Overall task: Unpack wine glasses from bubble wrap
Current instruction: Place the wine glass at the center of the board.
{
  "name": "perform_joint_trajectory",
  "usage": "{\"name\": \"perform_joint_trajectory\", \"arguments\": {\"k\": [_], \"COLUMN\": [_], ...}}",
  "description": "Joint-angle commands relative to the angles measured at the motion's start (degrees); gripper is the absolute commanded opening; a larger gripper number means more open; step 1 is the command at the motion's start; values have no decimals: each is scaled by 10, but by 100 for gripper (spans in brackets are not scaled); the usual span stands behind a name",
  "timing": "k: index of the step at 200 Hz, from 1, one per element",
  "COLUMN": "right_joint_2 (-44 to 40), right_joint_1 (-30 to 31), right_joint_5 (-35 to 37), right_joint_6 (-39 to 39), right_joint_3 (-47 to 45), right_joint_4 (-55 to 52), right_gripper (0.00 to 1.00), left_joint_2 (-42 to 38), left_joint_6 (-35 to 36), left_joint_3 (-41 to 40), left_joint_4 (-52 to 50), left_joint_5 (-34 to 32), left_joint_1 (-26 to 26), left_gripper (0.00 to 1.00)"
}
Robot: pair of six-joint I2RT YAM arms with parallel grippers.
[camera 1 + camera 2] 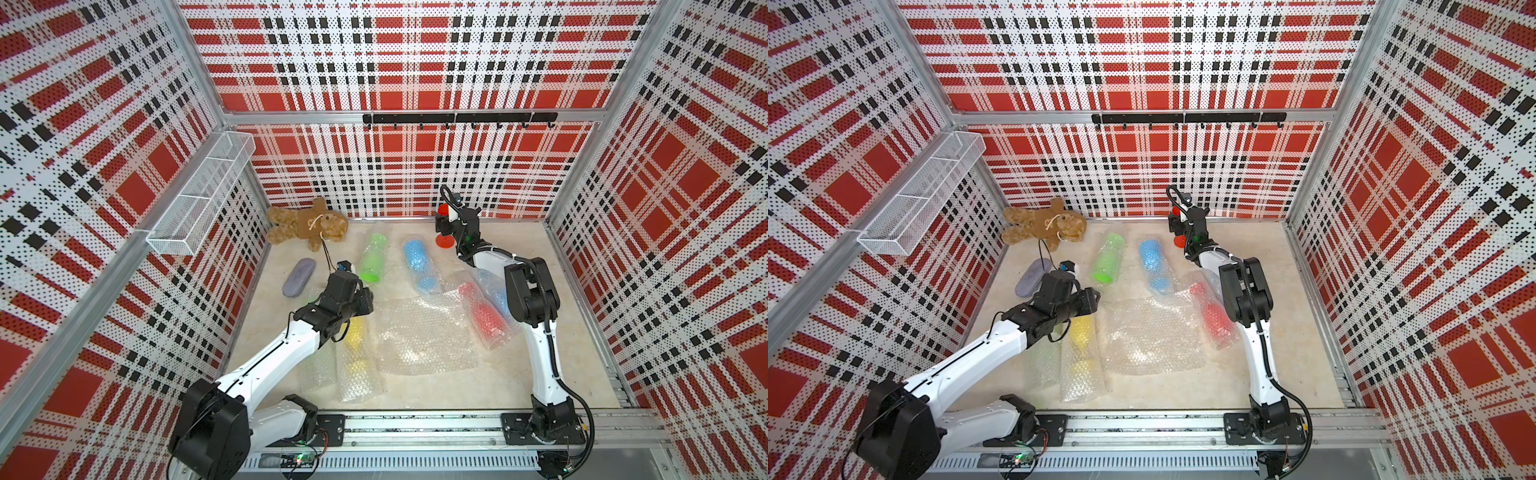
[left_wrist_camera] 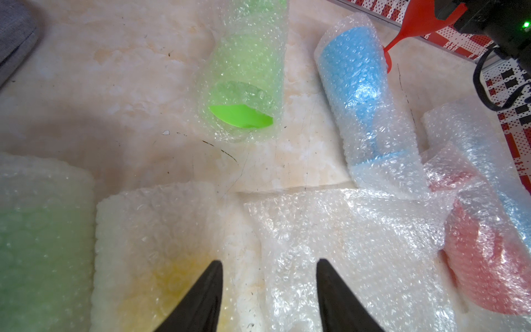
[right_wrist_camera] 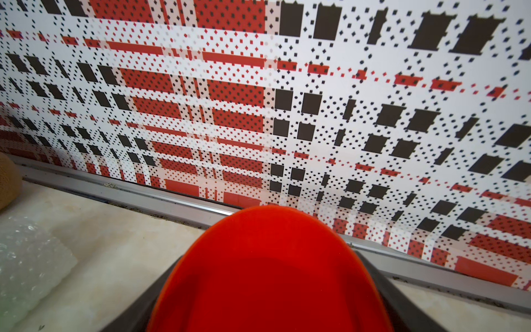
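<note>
A bare red wine glass [image 1: 446, 242] stands by the back wall, its foot down near the table. My right gripper [image 1: 445, 218] reaches around its bowl [image 3: 270, 276]; grey fingers [image 3: 382, 287] flank the bowl, and whether they press on it is hidden. Several wine glasses lie rolled in bubble wrap: green [image 1: 373, 257], blue [image 1: 420, 262], red [image 1: 484, 316] and yellow [image 1: 356, 349]. An empty bubble wrap sheet [image 1: 424, 336] lies flat in the middle. My left gripper [image 2: 270, 261] hovers open over the gap between the yellow roll [image 2: 155, 258] and the flat sheet [image 2: 359, 253], holding nothing.
A brown teddy bear [image 1: 309, 224] lies at the back left, with a grey oval pouch [image 1: 298, 277] near it. A wire basket [image 1: 199, 199] hangs on the left wall. A black hook rail [image 1: 457, 118] crosses the back wall. Another blue roll [image 1: 494, 291] lies under my right arm.
</note>
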Motion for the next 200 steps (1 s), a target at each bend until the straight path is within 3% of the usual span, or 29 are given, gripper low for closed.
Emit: {"name": "perform_joint_trajectory", "arguments": {"k": [1, 6, 54, 98, 142, 166, 200], "right_joint_2": [-6, -7, -44, -153, -291, -351, -361], "right_joint_1": [-4, -5, -12, -12, -4, 4, 43], "right_joint_5": [-5, -4, 7, -1, -32, -49, -53], "right_joint_6": [-2, 1, 11, -6, 23, 31, 41], "right_joint_3": [0, 3, 20, -10, -109, -150, -95], "right_joint_4": [7, 6, -21, -28, -57, -125, -381], "right_gripper": [96, 100, 100, 100, 100, 97, 94], "left_joint_2": [1, 1, -3, -21, -40, -52, -69], "left_joint_6": [10, 10, 10, 14, 19, 21, 17], "left_joint_3": [-3, -3, -2, 0, 5, 11, 35], "left_joint_4": [11, 11, 9, 2, -6, -12, -36], "left_joint_5": [-11, -11, -21, -50, -60, -66, -74], "left_joint_1": [-5, -6, -9, -19, -22, -23, -28], "left_gripper": [56, 56, 56, 56, 57, 57, 57]}}
